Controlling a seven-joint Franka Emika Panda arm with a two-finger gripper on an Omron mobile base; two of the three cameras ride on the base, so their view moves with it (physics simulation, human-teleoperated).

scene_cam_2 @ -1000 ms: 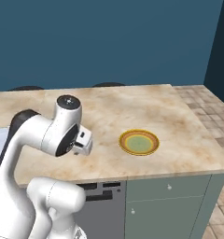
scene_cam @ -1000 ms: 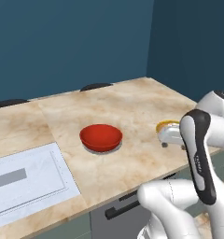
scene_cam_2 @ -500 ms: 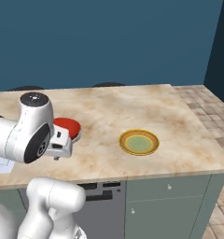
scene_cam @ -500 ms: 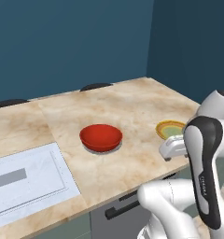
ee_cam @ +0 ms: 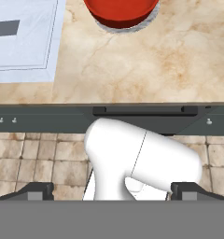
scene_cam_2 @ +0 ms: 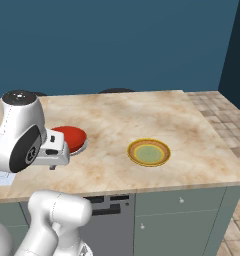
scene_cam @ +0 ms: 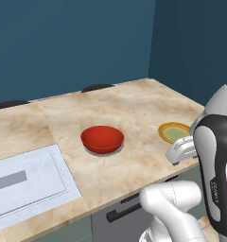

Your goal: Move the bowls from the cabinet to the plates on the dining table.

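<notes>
Red bowl (scene_cam: 102, 138): glossy, round, shallow, seated on greyish plate (ee_cam: 104, 26) (rim just visible), well ahead of gripper (ee_cam: 111, 190). Gripper empty, jaws spread wide. Yellowish plate (scene_cam_2: 149, 152) bare.

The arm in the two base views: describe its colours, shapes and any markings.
The arm is made of glossy white, rounded links, with a dark grey, oval band running down one link and small pale lettering on that band. In the right base view a dark round joint face with small screw marks sits on a link, with a dark-rimmed grey cap on top. The hand is a pale, boxy block. No cables show.
</notes>
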